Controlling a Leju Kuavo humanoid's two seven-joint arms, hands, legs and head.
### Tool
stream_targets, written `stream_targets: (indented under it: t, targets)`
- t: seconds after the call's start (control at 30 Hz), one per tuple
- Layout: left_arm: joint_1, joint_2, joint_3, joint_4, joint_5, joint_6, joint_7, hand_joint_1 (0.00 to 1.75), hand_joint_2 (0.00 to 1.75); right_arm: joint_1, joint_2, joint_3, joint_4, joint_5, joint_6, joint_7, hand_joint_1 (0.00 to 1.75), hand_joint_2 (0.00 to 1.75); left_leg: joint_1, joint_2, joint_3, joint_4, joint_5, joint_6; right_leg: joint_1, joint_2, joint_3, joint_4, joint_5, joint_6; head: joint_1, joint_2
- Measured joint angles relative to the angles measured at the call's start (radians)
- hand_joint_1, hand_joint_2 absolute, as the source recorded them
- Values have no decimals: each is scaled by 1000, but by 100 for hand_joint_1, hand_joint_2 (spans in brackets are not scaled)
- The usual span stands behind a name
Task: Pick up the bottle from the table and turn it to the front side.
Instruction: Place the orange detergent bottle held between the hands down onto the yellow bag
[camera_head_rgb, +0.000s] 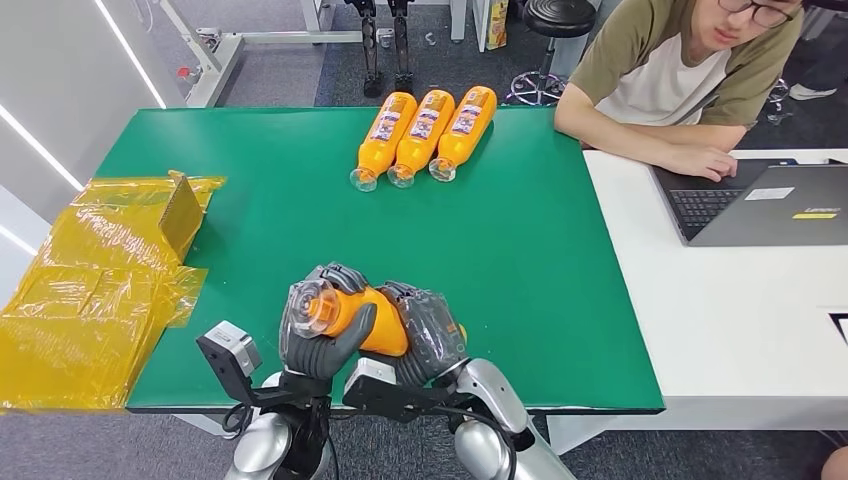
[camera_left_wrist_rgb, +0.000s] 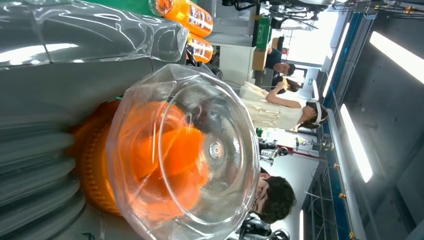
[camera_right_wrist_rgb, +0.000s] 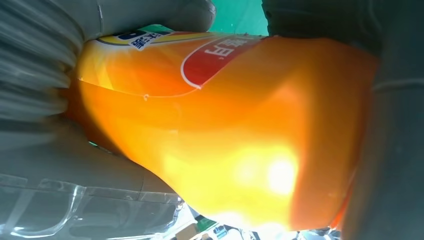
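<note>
An orange bottle (camera_head_rgb: 352, 312) with a clear cap lies across both of my hands, lifted just above the near edge of the green table (camera_head_rgb: 520, 250). My left hand (camera_head_rgb: 318, 335) grips its cap end. My right hand (camera_head_rgb: 428, 330) wraps the body. The clear cap (camera_left_wrist_rgb: 185, 155) with the orange neck behind it looms close in the left wrist view. The orange body (camera_right_wrist_rgb: 230, 135) with a strip of label between my fingers shows in the right wrist view.
Three more orange bottles (camera_head_rgb: 425, 132) lie side by side at the table's far edge. Yellow plastic wrapping (camera_head_rgb: 90, 290) with a cardboard piece covers the left end. A person (camera_head_rgb: 680, 80) sits at the far right by a laptop (camera_head_rgb: 770, 205) on a white desk.
</note>
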Motion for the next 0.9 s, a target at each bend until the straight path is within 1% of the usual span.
stream_targets:
  t: [0.07,0.1,0.17,0.47,0.77,0.9]
  targets:
    - [0,0,0,0,1,0,-2,175,175,0,0,-1,0,12,-5,0,38,175,0,0,0,0,0,0,0,0,0,0,0,0,0,0]
    - [-1,0,0,0,2,2,-2,175,175,1,1,-2,0,20,-10,0,6,175,0,0,0,0,0,0,0,0,0,0,0,0,0,0]
    - [-3,0,0,0,4,7,-4,175,175,4,2,-2,0,32,-24,-1,0,175,0,0,0,0,0,0,0,0,0,0,0,0,0,0]
    - [-11,0,1,0,10,22,-10,175,175,22,9,-3,0,18,-58,-6,0,175,0,0,0,0,0,0,0,0,0,0,0,0,0,0]
    - [-12,1,3,-13,12,65,-24,175,175,52,21,-21,-37,-121,-163,-90,0,175,0,0,0,0,0,0,0,0,0,0,0,0,0,0]
    - [-11,3,14,-30,-4,112,-34,175,175,80,23,-40,-72,-197,-230,-142,0,175,0,0,0,0,0,0,0,0,0,0,0,0,0,0]
